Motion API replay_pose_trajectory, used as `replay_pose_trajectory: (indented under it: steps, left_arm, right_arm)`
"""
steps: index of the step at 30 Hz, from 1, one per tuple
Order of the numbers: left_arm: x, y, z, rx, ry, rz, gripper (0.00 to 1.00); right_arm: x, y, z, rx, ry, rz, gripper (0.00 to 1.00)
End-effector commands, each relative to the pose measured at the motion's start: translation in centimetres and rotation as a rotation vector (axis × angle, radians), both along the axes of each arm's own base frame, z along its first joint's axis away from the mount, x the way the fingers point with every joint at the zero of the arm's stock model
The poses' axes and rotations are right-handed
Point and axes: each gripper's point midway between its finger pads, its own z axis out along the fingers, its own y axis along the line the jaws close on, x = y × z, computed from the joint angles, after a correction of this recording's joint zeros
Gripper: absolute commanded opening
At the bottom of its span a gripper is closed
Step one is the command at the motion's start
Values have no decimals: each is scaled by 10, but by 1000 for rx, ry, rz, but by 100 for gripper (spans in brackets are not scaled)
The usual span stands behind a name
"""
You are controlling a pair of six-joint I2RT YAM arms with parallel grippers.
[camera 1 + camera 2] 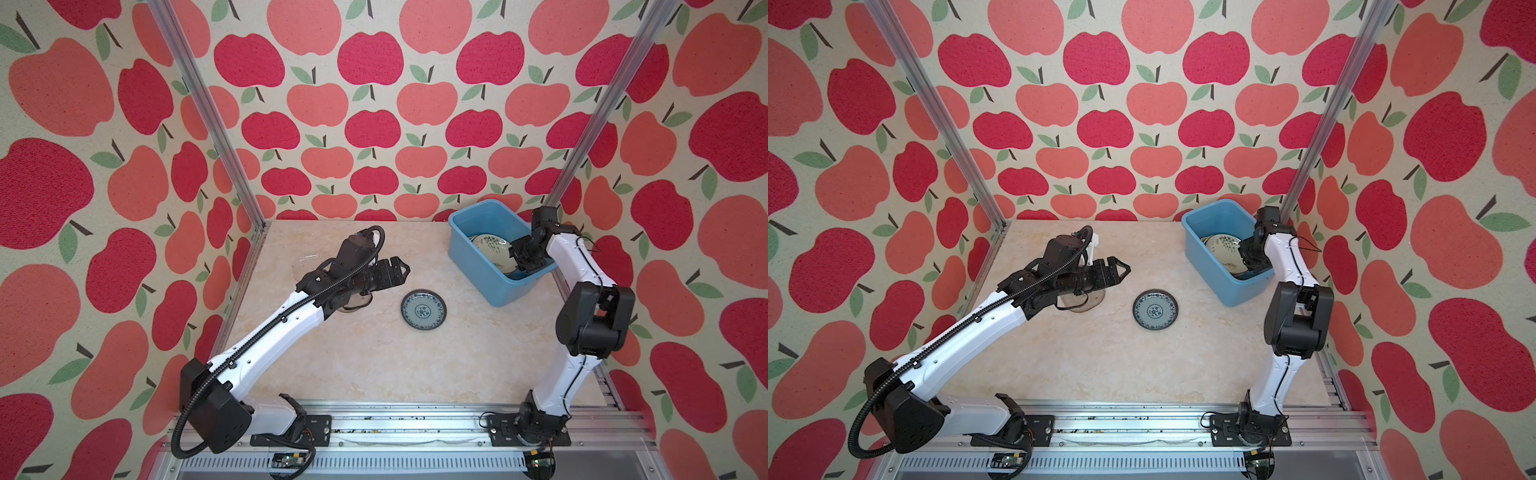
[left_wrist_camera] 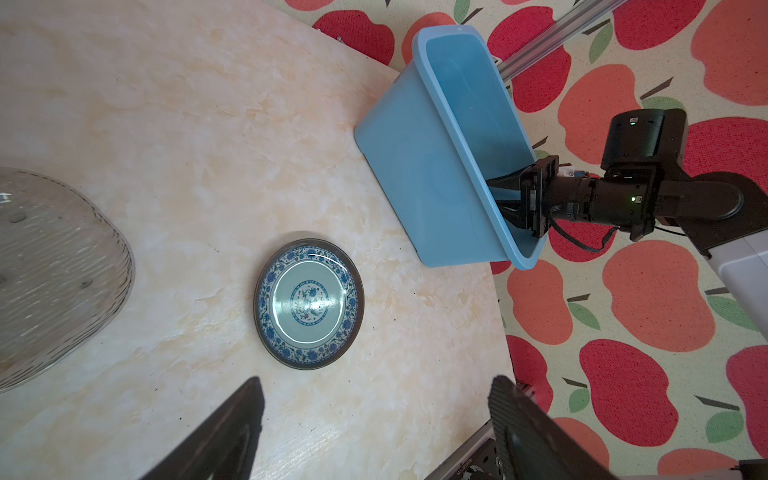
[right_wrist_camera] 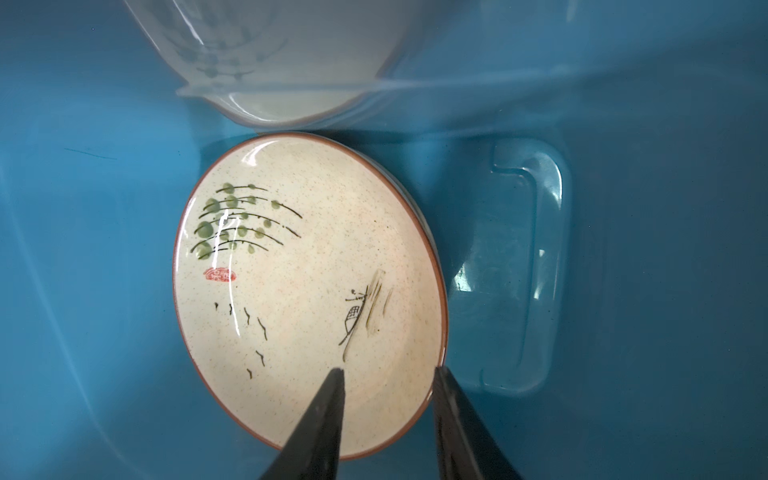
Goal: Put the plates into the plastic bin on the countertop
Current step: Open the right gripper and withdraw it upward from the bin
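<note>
Right claw (image 3: 388, 374) inside blue bin (image 1: 473, 270), far right: jaws parted astride cream plate (image 3: 307, 270) rim, not pinching. Plate lies flat on other plates, so drop looks done. Left claw (image 2: 376, 380) wide open, empty, over counter (image 1: 374, 365) near small blue plate (image 1: 423, 310), probably next. Glass plate (image 2: 54, 270) sits further left.

One plastic bin (image 1: 469, 268), far right. One countertop (image 1: 374, 365). On it: one small blue-patterned plate (image 1: 423, 310) in the middle and one clear glass plate (image 2: 50, 270) left of it. In the bin: one cream plate with plant drawing (image 3: 307, 291) on top. Other plate edges (image 1: 508, 272) show beneath, stack count unclear. Two arms: left arm (image 1: 270, 332), right arm (image 1: 569, 257).
</note>
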Motion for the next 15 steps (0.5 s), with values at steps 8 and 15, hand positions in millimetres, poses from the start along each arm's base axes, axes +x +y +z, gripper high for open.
replay_pose_trajectory:
  steps: [8, 15]
  left_arm:
    - [2, 10, 14, 26, -7, 2, 87]
    - [-20, 29, -2, 110, 151, 43, 86]
  right_arm:
    - [10, -9, 37, -113, -73, 92, 47]
    - [-4, 27, 171, -316, -382, 382, 58]
